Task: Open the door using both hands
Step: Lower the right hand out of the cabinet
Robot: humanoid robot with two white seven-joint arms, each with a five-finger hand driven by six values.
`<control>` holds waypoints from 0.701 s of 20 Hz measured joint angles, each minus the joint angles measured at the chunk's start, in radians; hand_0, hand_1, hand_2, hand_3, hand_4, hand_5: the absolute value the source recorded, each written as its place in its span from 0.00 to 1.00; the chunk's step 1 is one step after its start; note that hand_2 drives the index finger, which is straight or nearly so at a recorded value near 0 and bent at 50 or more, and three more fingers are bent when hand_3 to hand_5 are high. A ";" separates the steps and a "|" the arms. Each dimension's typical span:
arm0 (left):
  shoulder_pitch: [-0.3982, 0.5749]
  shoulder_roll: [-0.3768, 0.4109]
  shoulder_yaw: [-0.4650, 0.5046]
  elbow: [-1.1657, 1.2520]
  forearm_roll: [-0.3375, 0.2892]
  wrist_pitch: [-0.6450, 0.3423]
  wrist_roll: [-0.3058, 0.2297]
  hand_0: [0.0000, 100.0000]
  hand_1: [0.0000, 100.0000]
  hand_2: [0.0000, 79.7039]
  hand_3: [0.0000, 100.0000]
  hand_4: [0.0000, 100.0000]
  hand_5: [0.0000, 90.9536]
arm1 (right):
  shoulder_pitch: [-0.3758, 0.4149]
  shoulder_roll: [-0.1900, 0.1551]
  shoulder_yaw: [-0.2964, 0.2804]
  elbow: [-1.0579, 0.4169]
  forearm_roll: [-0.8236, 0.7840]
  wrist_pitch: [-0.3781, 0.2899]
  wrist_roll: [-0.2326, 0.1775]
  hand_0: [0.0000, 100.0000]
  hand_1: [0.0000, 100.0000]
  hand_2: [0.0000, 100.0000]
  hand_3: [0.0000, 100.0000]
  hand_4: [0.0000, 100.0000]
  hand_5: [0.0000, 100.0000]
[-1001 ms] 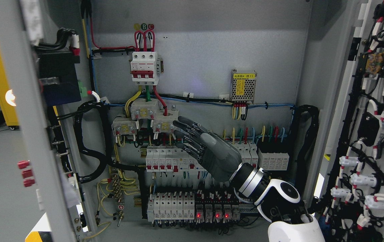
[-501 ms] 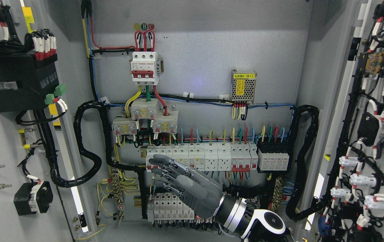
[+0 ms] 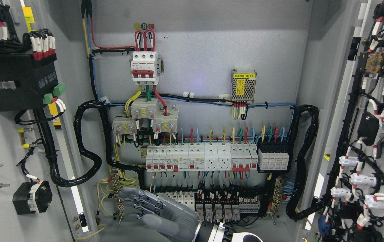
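Robot hand (image 3: 151, 210): we see one, grey, low in the picture just left of the middle, its arm coming in from the lower right, so it is the right one; its fingers are stretched out toward the left and hold nothing.
Wrist (image 3: 217, 233): one silver and black cuff at the bottom edge, with a white shell behind it.
Doors: we count two, both swung wide open.
Left door (image 3: 0, 141): grey panel along the left edge, its inner face toward us, carrying a large black box (image 3: 17, 84), a small black block (image 3: 32, 197) and bundled black cable.
Right door (image 3: 376, 134): grey panel along the right edge, its inner face crowded with black wiring and white, red-tipped connectors.
Lower relay row (image 3: 217, 205): one row just beside the fingers, partly hidden by them.
Breaker row (image 3: 200, 158): one long white row across the middle, ending in one black block (image 3: 274, 155) on the right.
Terminal blocks (image 3: 144, 117): we count three pale ones above the row's left end.
Main breaker (image 3: 144, 67): one, white with red, high on the back plate.
Power supply (image 3: 243, 85): one small perforated metal box with a yellow label, upper right of the back plate.
Cable conduits: two thick black loops, one at each side of the cabinet.
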 measured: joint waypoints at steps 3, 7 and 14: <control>0.000 0.000 0.000 0.000 0.000 -0.002 0.000 0.12 0.56 0.00 0.00 0.00 0.00 | 0.002 0.002 0.048 -0.014 0.000 -0.006 -0.006 0.00 0.50 0.04 0.00 0.00 0.00; 0.000 0.000 0.000 0.000 0.000 -0.005 0.000 0.12 0.56 0.00 0.00 0.00 0.00 | 0.002 0.011 0.106 -0.030 0.000 -0.007 -0.010 0.00 0.50 0.04 0.00 0.00 0.00; 0.000 0.000 0.000 0.000 0.000 0.001 0.000 0.12 0.56 0.00 0.00 0.00 0.00 | 0.000 0.040 0.193 -0.045 -0.004 0.000 -0.032 0.00 0.50 0.04 0.00 0.00 0.00</control>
